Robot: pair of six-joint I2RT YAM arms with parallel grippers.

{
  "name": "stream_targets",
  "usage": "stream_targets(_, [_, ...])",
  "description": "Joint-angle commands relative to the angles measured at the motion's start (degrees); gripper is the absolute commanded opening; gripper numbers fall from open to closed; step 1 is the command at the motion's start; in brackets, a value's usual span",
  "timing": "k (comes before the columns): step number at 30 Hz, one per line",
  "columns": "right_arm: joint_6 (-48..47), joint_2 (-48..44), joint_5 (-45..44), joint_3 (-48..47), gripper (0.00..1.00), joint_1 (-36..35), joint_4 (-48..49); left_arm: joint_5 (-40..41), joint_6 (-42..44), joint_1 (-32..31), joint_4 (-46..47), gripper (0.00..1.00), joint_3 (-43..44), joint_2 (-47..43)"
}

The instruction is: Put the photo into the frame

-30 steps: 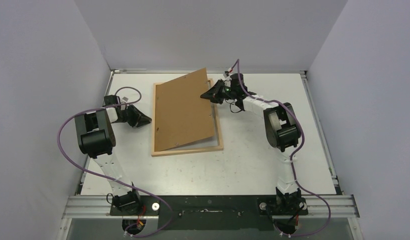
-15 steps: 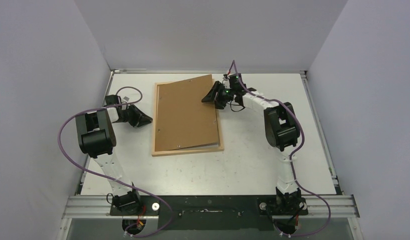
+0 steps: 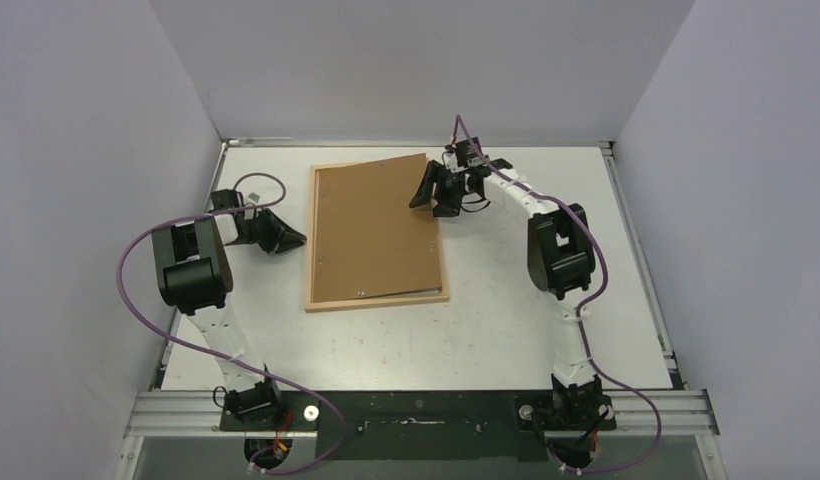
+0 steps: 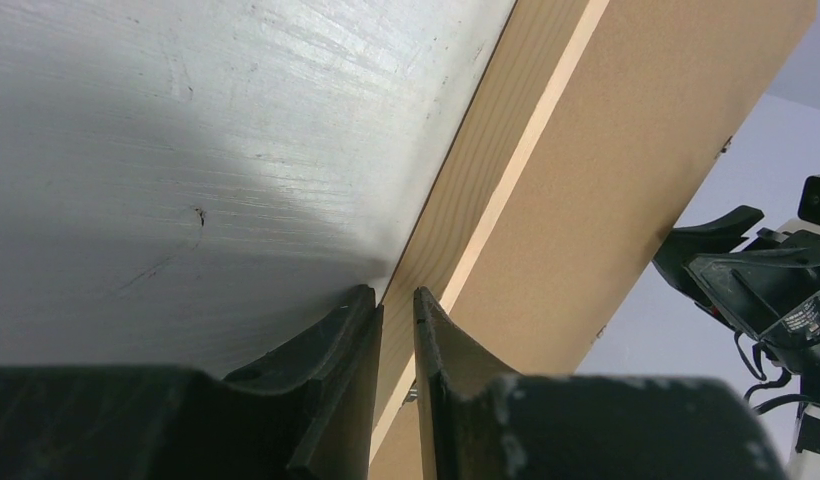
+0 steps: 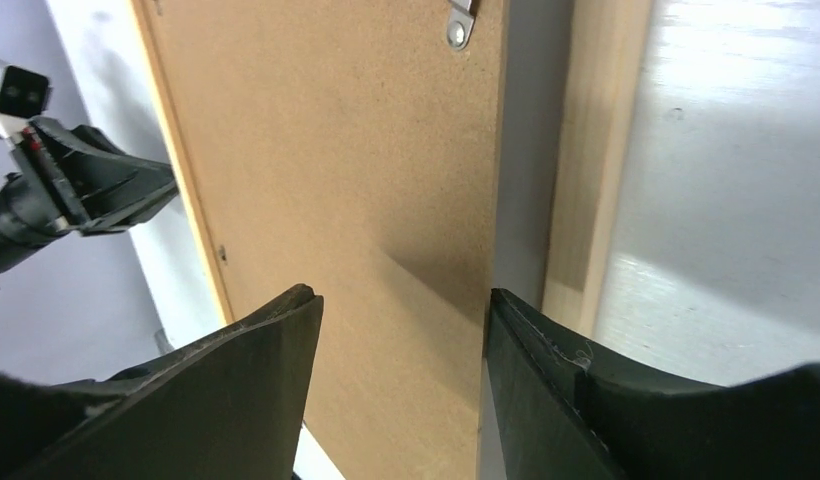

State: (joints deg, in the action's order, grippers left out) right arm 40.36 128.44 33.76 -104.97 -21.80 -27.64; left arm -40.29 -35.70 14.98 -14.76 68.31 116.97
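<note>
The light-wood frame (image 3: 376,301) lies flat mid-table with the brown backing board (image 3: 371,230) resting on it, slightly askew. The photo shows in no view. My right gripper (image 3: 423,190) hovers open over the board's upper right edge. In the right wrist view the board (image 5: 336,180) and the frame's right rail (image 5: 596,150) show in the right gripper's (image 5: 401,330) wide gap, and nothing is held. My left gripper (image 3: 298,238) is at the frame's left rail. In the left wrist view its fingers (image 4: 398,295) stand nearly together, bracketing that rail (image 4: 491,130).
White walls enclose the table (image 3: 546,340) on three sides. A metal clip (image 5: 461,22) sits on the board's edge. The right gripper's black body (image 4: 746,270) shows beyond the board in the left wrist view.
My right gripper has opened and let go of the board, which has dropped lower but is still tilted on the frame. The right wrist has moved down slightly. The left arm has stayed put.
</note>
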Motion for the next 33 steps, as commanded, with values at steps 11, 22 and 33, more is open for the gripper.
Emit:
stream_targets(11, [-4.81,3.36,-3.76,-6.51,0.56,-2.13,-7.09,0.45,1.23,-1.13,0.43,0.19,0.66,2.55])
stream_targets(22, [-9.98,3.43,-4.42,-7.99,0.56,-3.5,-7.16,0.13,1.41,-1.62,0.29,0.19,0.71,2.78])
stream_targets(33, [-15.09,3.21,-15.63,-10.29,0.57,-5.7,-14.22,0.5,1.6,-1.87,-0.09,0.19,0.62,2.42])
